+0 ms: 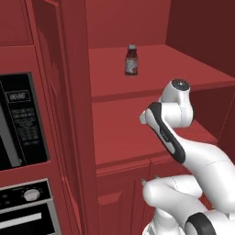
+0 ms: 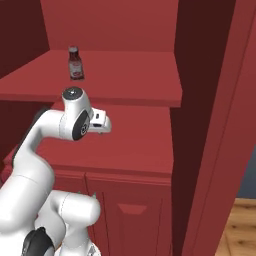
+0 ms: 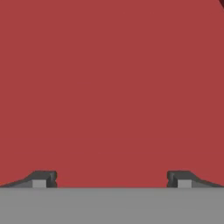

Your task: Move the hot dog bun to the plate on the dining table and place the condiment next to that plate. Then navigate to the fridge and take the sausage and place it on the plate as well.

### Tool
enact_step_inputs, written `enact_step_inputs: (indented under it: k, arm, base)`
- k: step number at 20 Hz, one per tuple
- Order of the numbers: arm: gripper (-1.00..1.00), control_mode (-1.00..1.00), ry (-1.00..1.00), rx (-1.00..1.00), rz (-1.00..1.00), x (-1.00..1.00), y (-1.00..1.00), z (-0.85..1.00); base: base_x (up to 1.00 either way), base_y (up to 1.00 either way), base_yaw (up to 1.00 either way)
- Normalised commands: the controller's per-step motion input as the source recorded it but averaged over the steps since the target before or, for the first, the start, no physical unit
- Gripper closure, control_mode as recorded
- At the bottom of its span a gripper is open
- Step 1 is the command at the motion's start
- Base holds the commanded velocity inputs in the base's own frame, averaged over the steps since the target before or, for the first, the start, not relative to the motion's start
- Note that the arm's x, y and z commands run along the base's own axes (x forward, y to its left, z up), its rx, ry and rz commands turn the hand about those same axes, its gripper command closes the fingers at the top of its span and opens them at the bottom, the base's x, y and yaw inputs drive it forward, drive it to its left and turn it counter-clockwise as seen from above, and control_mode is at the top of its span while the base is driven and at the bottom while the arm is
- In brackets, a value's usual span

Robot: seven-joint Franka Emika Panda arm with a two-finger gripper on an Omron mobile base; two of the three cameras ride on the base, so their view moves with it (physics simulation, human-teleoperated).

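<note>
The condiment [image 1: 131,59] [image 2: 75,63] is a small dark red bottle with a whitish cap and label. It stands upright about midway between the back and front of the upper red shelf [image 1: 156,78]. My arm is folded in front of the lower red counter [image 2: 135,145], below and nearer than the bottle. In the hand view my gripper [image 3: 111,178] is open, with its two dark fingertips [image 3: 43,178] far apart, nothing between them, and a flat red surface ahead. The hot dog bun, plate, dining table, fridge and sausage are out of view.
A black microwave [image 1: 18,119] and an oven panel [image 1: 27,206] sit in the red cabinet wall to the left. A tall red panel [image 2: 220,125] closes the niche on the right, with wood floor [image 2: 240,225] beyond. Cabinet doors [image 2: 130,215] lie under the counter.
</note>
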Motion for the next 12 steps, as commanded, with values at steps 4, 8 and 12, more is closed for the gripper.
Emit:
enact_step_inputs:
  k: [4, 8, 12]
  arm:
    - [-1.00, -1.00, 0.00, 0.00, 0.05, -0.24, -0.05, -0.01]
    - [-1.00, -1.00, -0.34, 0.00, 0.13, -0.99, -0.02, 0.56]
    - [-1.00, -1.00, -0.38, 0.00, 0.09, -0.75, 0.04, 1.00]
  base:
    - [0.00, 0.00, 0.06]
    - [0.00, 0.00, 0.00]
    - [0.00, 0.00, 0.00]
